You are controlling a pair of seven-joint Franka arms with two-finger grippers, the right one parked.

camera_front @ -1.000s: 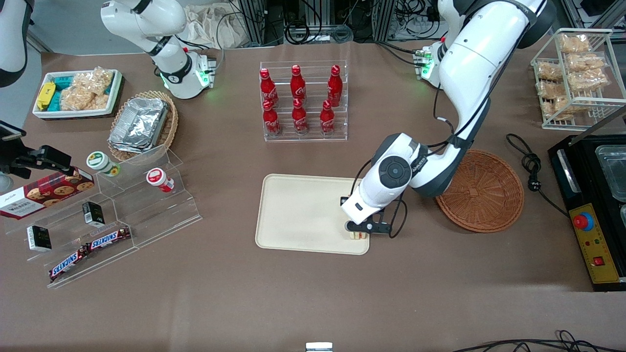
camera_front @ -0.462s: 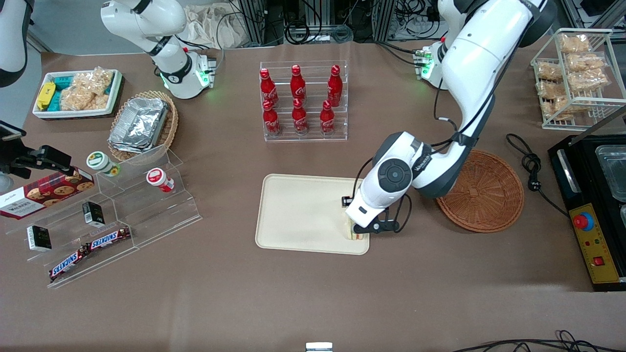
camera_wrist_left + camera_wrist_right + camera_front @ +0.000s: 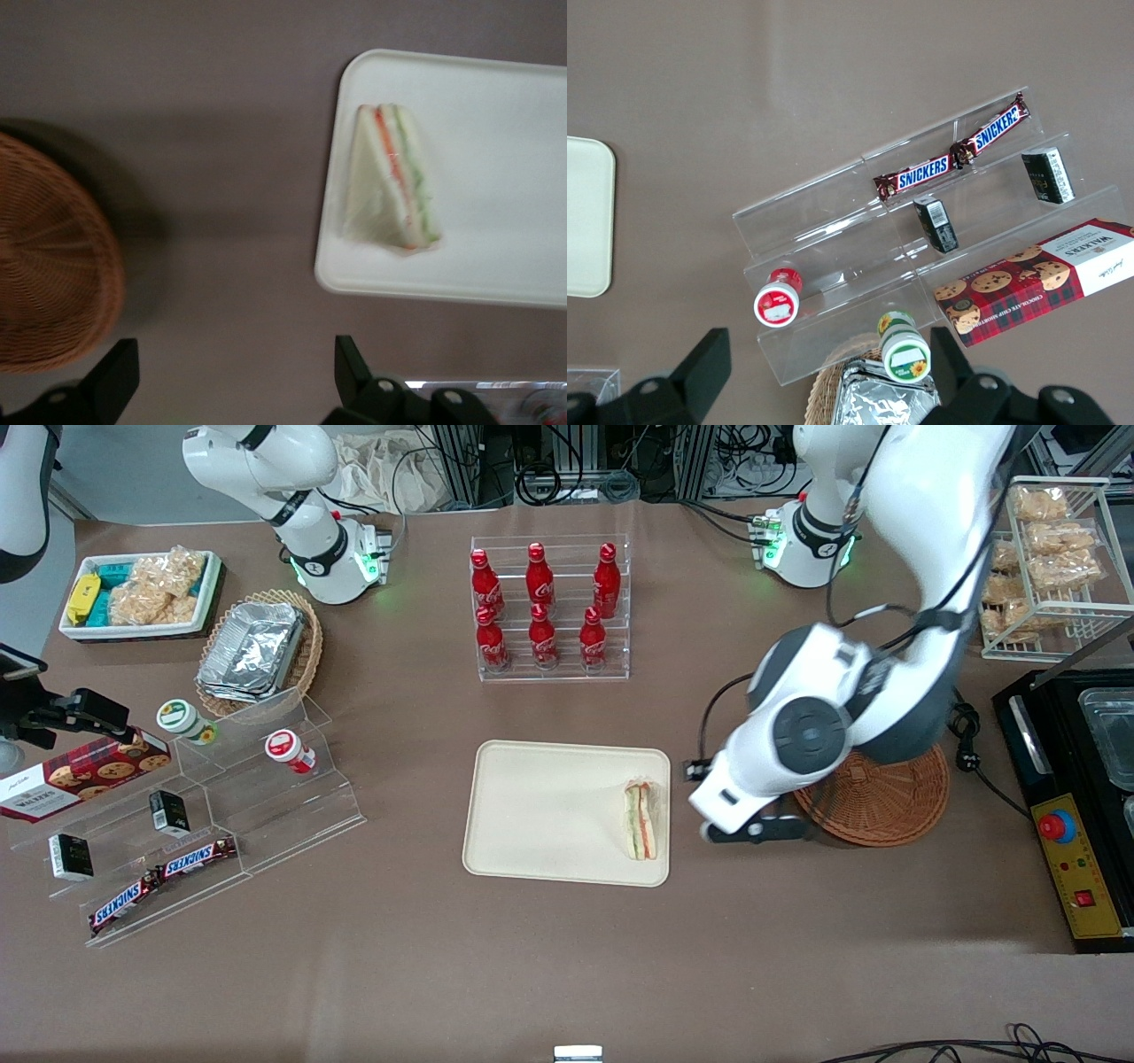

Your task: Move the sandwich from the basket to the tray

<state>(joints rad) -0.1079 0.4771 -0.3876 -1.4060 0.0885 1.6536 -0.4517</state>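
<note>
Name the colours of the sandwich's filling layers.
Orange-red and green between pale bread on the sandwich, clearest in the left wrist view.

Two chocolate bars (image 3: 950,150) on the clear stepped stand (image 3: 859,239) read "SNICKERS" in blue letters on white. Red tartan cookie box (image 3: 1036,279) beside them: lettering too small and blurred to read. Six red bottles (image 3: 542,607) in the clear rack carry white Coca-Cola script, too small to spell out. Labels on the two small jars (image 3: 837,328) and two dark boxes (image 3: 992,199) are unreadable.
</note>
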